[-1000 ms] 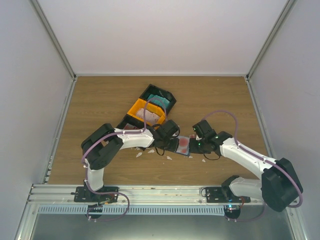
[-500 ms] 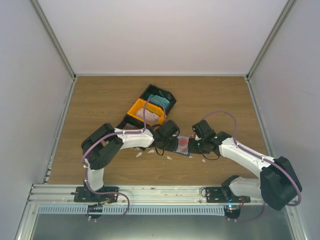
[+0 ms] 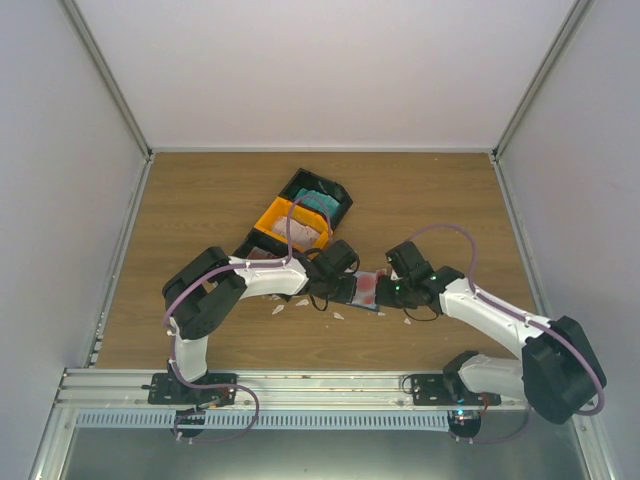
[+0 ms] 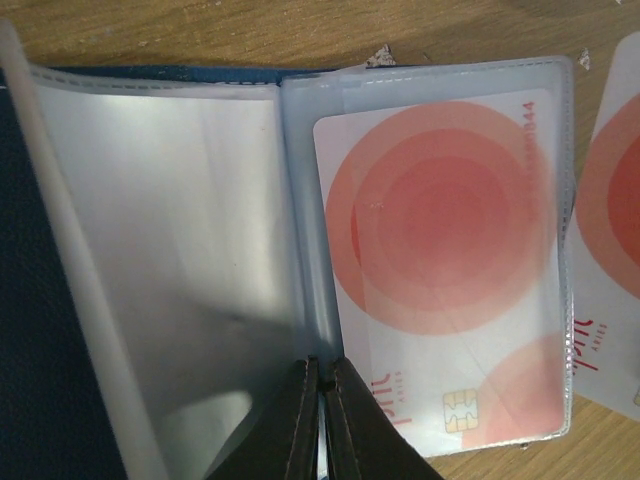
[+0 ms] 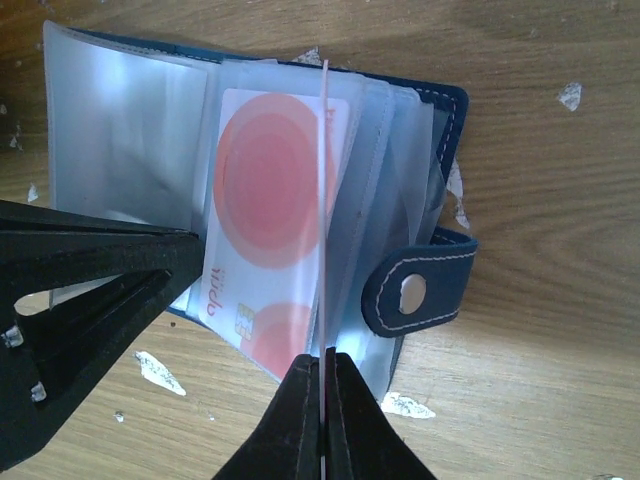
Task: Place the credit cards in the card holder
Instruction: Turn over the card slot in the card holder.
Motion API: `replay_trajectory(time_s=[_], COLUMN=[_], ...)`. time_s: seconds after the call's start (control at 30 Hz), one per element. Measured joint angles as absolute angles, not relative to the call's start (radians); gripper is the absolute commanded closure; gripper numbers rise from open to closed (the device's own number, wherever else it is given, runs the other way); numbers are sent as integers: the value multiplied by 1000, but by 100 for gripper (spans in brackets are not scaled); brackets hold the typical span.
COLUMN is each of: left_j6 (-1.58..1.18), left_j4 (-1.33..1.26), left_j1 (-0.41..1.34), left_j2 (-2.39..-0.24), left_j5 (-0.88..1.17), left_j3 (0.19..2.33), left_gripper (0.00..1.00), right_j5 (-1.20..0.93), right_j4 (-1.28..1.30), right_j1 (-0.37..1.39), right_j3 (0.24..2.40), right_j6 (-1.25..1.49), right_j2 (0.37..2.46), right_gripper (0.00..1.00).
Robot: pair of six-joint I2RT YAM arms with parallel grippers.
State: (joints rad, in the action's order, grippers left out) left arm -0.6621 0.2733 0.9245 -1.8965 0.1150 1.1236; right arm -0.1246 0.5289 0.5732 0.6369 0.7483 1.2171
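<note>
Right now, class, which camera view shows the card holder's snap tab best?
Right wrist: the snap tab shows whole, stud and stitching clear. Left wrist shows only sleeves of the card holder, no tab. Top external: too small to tell.

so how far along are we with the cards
Done: one card sits in a clear sleeve of the holder. In hand: the right gripper pinches a second card edge-on above the sleeves, while the left gripper clamps the holder at a sleeve edge. Left: seating that card.
</note>
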Motion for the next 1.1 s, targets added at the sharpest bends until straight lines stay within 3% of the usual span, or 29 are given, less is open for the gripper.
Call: replay_trajectory(time_s=[0.5,1.1], left_j6=[-662,-675], left_j4=[272,256], left_j1=[916,904], left_j2=[-1897,-1855], left_j5=[119,121], left_j3=[1122,1070], left_gripper=[91,89], right_j5=[-187,-293], right_j4=[395,221], right_j1=[566,561], right_j3=[508,504], right_j6=[967,952], right_j2=[1079,1144], right_gripper=[100,99])
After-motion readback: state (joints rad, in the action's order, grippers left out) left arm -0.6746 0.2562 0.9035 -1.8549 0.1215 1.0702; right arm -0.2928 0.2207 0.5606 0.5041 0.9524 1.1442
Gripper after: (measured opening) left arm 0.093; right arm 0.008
